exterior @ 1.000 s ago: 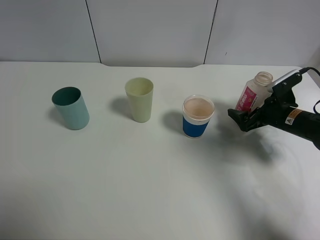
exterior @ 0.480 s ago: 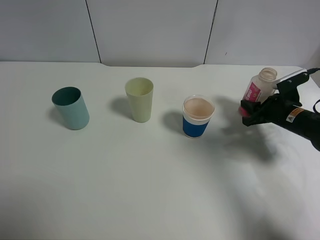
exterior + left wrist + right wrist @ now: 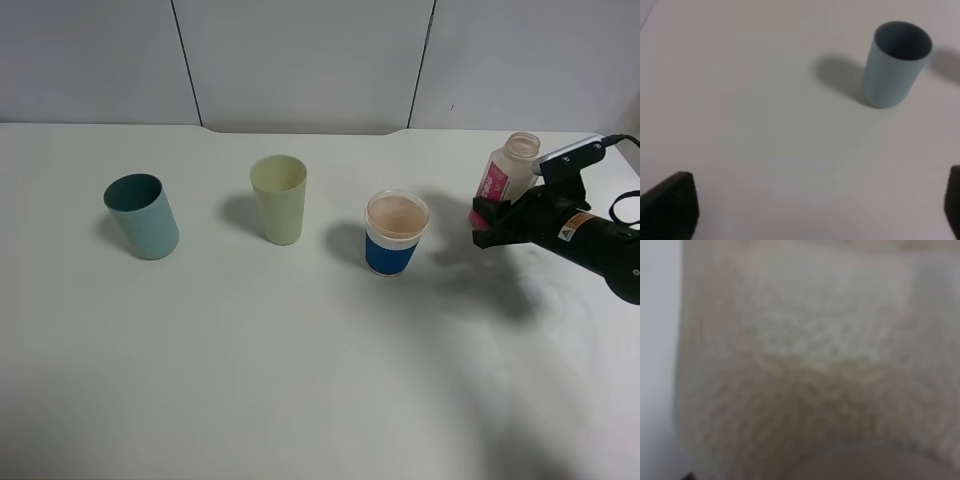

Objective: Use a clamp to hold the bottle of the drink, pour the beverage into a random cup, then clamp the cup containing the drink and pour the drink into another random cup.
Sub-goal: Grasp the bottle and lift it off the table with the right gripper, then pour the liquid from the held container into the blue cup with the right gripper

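The bottle [image 3: 508, 170] stands tilted at the far right of the table, its pink label facing the cups. My right gripper [image 3: 490, 218] is shut on the bottle's lower part, and the bottle's blurred translucent wall [image 3: 815, 365] fills the right wrist view. The blue-sleeved cup [image 3: 396, 234] sits left of the bottle and holds the light brown-pink beverage [image 3: 397, 214]. Far left stands the teal cup [image 3: 143, 217], which the left wrist view shows as well [image 3: 895, 65]. My left gripper [image 3: 810, 215] is open well short of the teal cup, with only its dark fingertips [image 3: 670, 205] showing.
A pale yellow-green cup [image 3: 279, 198] stands between the teal cup and the blue-sleeved cup. The white table [image 3: 300, 380] stretches toward the front edge. Grey wall panels run along the back.
My right gripper went from open beside the bottle to shut on it. The bottle shifted right, then a little back left with the gripper. The cups and left gripper stayed put.
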You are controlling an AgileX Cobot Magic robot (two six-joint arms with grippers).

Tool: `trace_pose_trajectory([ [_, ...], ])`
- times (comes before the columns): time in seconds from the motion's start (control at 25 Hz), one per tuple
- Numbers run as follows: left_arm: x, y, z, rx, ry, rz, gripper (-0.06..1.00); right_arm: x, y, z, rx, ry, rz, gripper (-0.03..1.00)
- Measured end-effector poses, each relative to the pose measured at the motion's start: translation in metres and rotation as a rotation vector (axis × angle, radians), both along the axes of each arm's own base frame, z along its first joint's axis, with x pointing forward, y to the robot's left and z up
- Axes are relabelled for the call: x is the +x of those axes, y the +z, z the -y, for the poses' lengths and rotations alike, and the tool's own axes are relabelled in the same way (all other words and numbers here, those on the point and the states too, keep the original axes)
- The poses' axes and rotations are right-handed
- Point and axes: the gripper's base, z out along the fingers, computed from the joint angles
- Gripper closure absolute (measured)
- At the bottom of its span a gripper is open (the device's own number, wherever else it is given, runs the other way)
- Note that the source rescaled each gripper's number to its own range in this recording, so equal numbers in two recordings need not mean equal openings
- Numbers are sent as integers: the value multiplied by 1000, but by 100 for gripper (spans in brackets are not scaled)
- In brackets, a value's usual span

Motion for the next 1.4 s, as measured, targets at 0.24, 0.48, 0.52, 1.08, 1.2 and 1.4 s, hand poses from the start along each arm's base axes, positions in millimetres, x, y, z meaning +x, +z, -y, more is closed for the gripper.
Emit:
trace_pose_trajectory([
  [0.24, 0, 0, 0, 0, 0, 0, -6, 0, 0, 0, 9, -5, -3, 93],
  [0.48, 0, 0, 0, 0, 0, 0, -6, 1, 3, 0, 110, -45, -36, 93],
  [0.52, 0, 0, 0, 0, 0, 0, -6, 0, 4, 0, 115, -46, -45, 93],
  [1.08, 0, 0, 0, 0, 0, 0, -6, -13, 44, -5, 42, 20, -29, 94],
  [1.2, 0, 0, 0, 0, 0, 0, -6, -15, 56, -4, 6, 24, -24, 94],
  [1.4, 0, 0, 0, 0, 0, 0, -6, -18, 70, -5, -34, 42, -7, 94],
])
